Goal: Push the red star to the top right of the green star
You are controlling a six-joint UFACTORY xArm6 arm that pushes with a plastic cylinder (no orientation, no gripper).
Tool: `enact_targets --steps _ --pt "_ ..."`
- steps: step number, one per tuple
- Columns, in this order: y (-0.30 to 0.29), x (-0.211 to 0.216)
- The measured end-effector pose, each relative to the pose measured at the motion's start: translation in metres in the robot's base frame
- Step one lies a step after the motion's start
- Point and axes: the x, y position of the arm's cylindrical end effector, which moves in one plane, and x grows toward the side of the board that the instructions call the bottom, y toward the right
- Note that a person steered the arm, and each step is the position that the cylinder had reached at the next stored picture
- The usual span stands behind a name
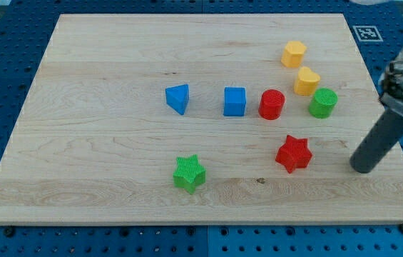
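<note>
The red star (pixel 293 153) lies on the wooden board (pixel 101 143) at the lower right. The green star (pixel 189 173) lies at the lower middle, well to the left of the red star and slightly lower. My tip (pixel 362 170) rests on the board near its right edge, to the right of the red star and a little below it, with a clear gap between them.
A red cylinder (pixel 272 104), a blue cube (pixel 235 101) and a blue triangle (pixel 177 98) stand in a row above the stars. A green cylinder (pixel 323 103) and two yellow blocks (pixel 306 81) (pixel 293 53) are at the upper right.
</note>
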Motion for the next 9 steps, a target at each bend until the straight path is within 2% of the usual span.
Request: enact_targets --steps 1,4,6,9 --pt "0.0 0.0" --pt "-0.089 -0.011" --pt "-0.098 -0.032" --pt "-0.206 -0.019"
